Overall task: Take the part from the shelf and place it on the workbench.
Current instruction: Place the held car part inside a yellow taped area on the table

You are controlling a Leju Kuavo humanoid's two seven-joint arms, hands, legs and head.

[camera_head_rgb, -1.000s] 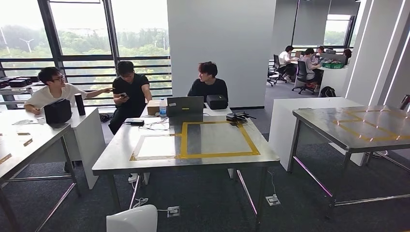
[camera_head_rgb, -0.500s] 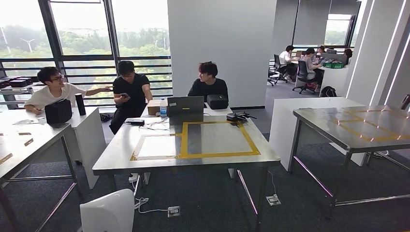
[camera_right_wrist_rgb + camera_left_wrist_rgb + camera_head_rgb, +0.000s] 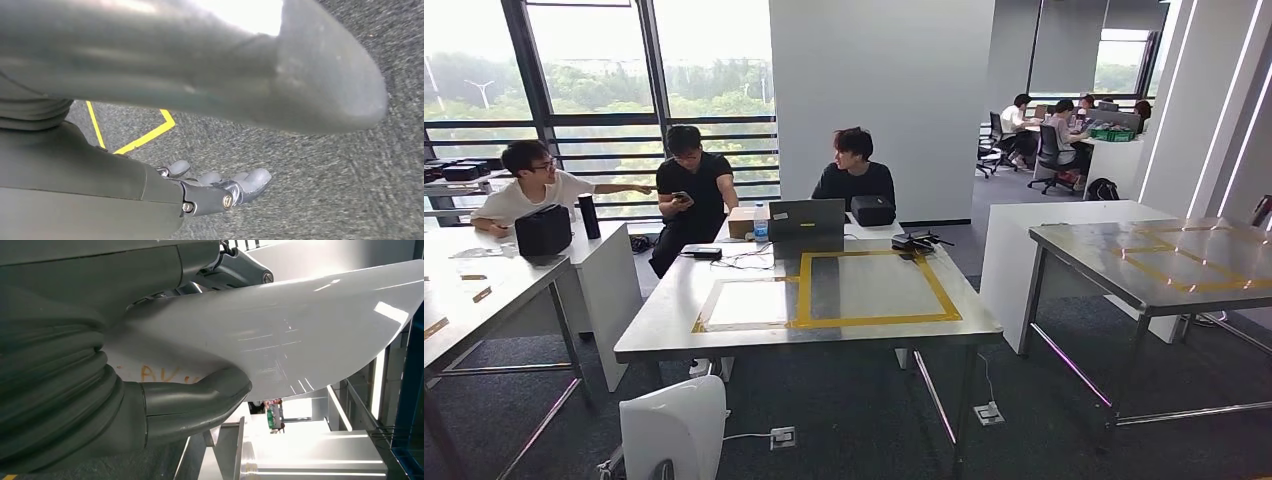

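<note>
I see my left hand holding the white part low before the workbench's near edge, my right hand hanging open-fingered over carpet.

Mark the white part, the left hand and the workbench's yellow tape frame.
white part [image 3: 674,425], head view, its flat face
left hand [image 3: 200,395], left wrist view, thumb under the part
yellow tape frame [image 3: 874,320], head view, near strip

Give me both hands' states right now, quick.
Left hand: holding the white part, thumb pressed against it.
Right hand: open, holding nothing, hanging over the carpet.
</note>
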